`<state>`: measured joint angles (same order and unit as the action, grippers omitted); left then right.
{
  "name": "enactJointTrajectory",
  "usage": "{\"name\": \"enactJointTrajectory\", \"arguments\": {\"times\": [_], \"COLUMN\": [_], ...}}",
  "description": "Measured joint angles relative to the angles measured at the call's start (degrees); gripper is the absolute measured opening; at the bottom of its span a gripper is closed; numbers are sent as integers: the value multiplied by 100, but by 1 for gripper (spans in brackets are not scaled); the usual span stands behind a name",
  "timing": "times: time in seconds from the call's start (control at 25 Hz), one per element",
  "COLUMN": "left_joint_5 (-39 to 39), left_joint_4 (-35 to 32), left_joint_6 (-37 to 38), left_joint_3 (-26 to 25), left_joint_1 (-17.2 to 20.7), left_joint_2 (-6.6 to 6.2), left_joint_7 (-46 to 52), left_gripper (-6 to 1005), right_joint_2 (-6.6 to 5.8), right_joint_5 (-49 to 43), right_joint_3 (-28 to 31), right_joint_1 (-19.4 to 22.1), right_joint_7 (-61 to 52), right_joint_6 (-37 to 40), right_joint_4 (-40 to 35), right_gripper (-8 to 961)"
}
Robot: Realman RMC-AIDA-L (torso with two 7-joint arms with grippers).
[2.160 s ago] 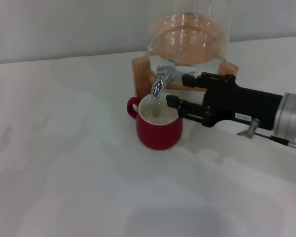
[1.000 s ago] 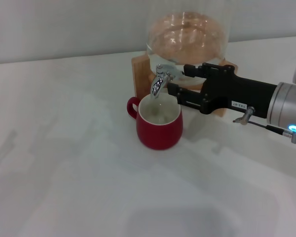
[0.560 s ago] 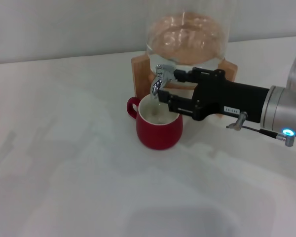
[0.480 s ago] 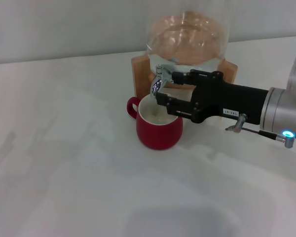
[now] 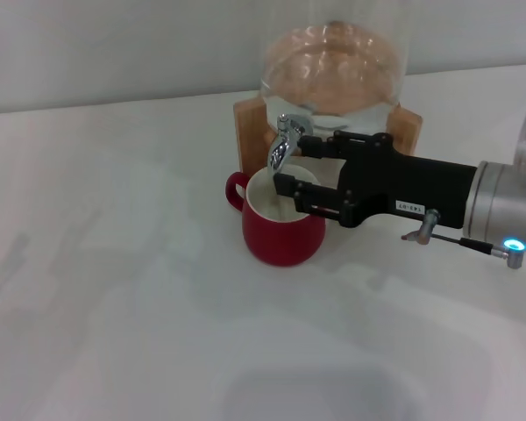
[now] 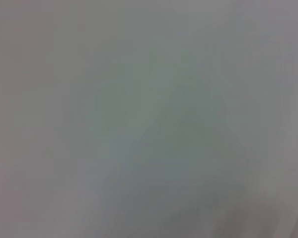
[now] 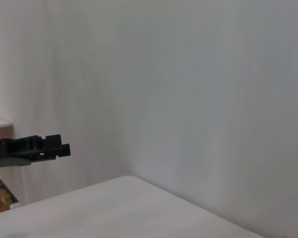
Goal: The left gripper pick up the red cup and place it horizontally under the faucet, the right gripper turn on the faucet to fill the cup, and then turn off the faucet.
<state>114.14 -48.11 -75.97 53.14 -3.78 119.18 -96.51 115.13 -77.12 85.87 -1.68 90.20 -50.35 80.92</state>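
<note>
The red cup [image 5: 282, 230] stands upright on the white table, white inside showing, its handle pointing left. Directly above its mouth hangs the chrome faucet [image 5: 285, 147]. My right gripper [image 5: 290, 164] reaches in from the right, open, with one finger beside the faucet's top and the other over the cup's rim, so the spout sits at the gap between the tips. In the right wrist view only one black finger [image 7: 37, 148] shows against a pale wall. The left gripper is out of view, and the left wrist view shows only a blank grey surface.
The clear glass jar [image 5: 333, 66] sits on a wooden stand [image 5: 249, 127] just behind the cup. The white table [image 5: 114, 289] stretches to the left and front. A pale wall runs along the back.
My right gripper has moved left from beside the stand until its fingertips reach the faucet and the cup's rim. The cup has stayed put.
</note>
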Motion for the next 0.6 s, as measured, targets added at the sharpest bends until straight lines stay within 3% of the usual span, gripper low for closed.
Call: {"name": "enactJointTrajectory", "arguments": {"times": [0.16, 0.44, 0.6], "left_joint_5": [-135, -1198, -1259], "left_joint_4": [-47, -713, -825], "left_joint_6": [2, 71, 79], "left_joint_3": [0, -39, -44], "left_joint_1": [0, 13, 67], "left_joint_2": [-4, -10, 8], "left_joint_7": [31, 847, 901], "left_gripper": [882, 881, 881], "right_joint_2": [-3, 8, 9], "right_joint_5": [12, 69, 75], "right_joint_3": [59, 166, 194], "right_joint_1": [121, 291, 307], "right_joint_7": [3, 18, 22], "right_joint_6": [-101, -173, -177], "right_joint_4": [61, 98, 74], "right_gripper": [631, 631, 631]}}
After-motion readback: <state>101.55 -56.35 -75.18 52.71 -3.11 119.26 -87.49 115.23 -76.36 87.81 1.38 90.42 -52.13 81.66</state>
